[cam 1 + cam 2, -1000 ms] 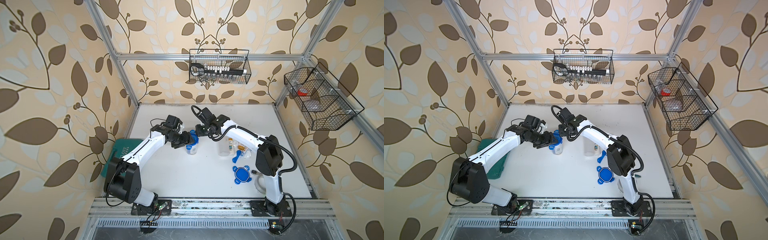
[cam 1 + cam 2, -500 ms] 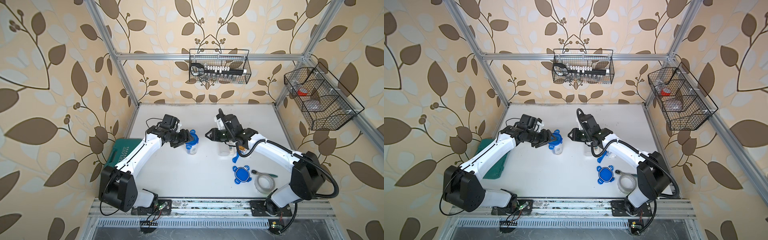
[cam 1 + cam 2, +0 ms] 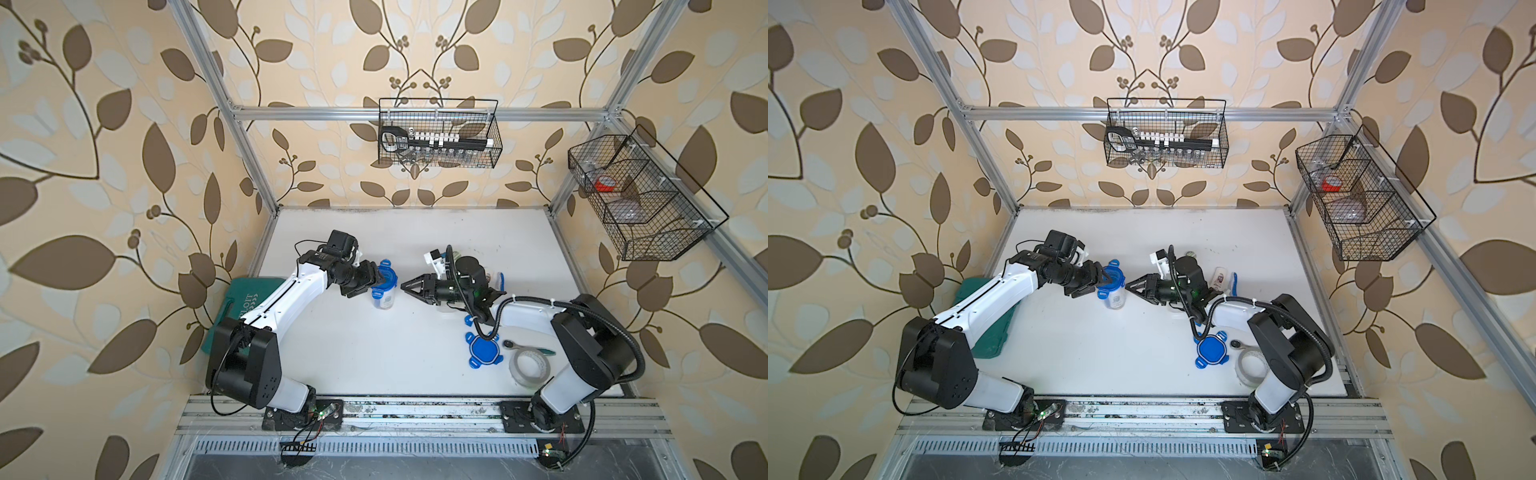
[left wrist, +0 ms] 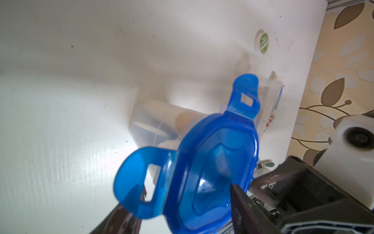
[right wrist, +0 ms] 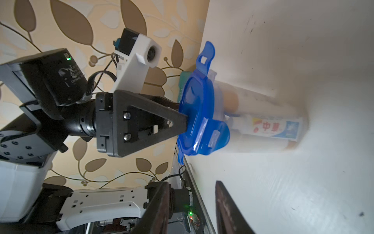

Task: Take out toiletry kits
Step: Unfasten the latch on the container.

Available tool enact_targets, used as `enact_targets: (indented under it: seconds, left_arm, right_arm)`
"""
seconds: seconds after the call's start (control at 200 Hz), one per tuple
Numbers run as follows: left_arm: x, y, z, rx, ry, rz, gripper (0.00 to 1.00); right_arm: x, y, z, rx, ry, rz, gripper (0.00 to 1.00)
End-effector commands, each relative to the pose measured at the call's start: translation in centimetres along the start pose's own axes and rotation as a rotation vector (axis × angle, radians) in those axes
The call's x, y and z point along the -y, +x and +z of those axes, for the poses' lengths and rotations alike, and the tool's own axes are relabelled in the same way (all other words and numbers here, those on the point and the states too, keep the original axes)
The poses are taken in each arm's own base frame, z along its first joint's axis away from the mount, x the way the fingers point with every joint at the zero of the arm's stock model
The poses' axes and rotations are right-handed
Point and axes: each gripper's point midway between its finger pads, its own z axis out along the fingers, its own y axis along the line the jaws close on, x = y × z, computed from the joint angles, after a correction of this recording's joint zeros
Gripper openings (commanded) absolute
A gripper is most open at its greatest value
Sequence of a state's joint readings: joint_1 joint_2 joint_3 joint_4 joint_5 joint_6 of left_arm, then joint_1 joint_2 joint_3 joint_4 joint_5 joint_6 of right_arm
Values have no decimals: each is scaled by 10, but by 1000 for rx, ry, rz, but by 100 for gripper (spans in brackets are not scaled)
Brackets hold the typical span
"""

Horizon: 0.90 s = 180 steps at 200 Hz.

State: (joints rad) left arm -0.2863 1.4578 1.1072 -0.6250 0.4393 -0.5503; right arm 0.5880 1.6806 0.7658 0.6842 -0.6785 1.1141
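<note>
At mid-table, the left gripper (image 3: 377, 279) clamps the blue four-tabbed plastic lid (image 3: 389, 273) on the clear plastic jar (image 3: 385, 300); the right gripper (image 3: 405, 286) hangs beside it, jaws apart, empty.

Your blue lid (image 4: 212, 162) is translucent plastic with a glossy, reflective skin. The jar (image 5: 263, 101) under it is clear plastic, slightly cloudy in the wall. Through that wall you see a toothpaste tube (image 5: 275, 128) in shiny printed film. Your table (image 3: 374, 357) is white, smooth and matt, with small dark scuffs. At the upper right of a top view, the wire basket (image 3: 656, 245) is black-coated metal mesh. The frame bar (image 3: 332, 111) is bare, satin aluminium.
</note>
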Motion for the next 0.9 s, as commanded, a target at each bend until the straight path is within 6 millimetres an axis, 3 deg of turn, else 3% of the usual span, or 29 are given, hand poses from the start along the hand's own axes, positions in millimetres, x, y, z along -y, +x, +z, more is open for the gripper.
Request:
enact_targets:
  seconds: [0.0, 0.36, 0.895]
  left_arm:
    - [-23, 6, 6, -20, -83, -26, 67]
    - [-34, 15, 10, -49, -113, -45, 65]
    - [-44, 23, 15, -76, -138, -51, 63]
  right_arm:
    - [-14, 0, 6, -12, -116, 15, 36]
    - [10, -8, 18, -14, -129, 58, 38]
    - [5, -19, 27, -32, -235, 71, 37]
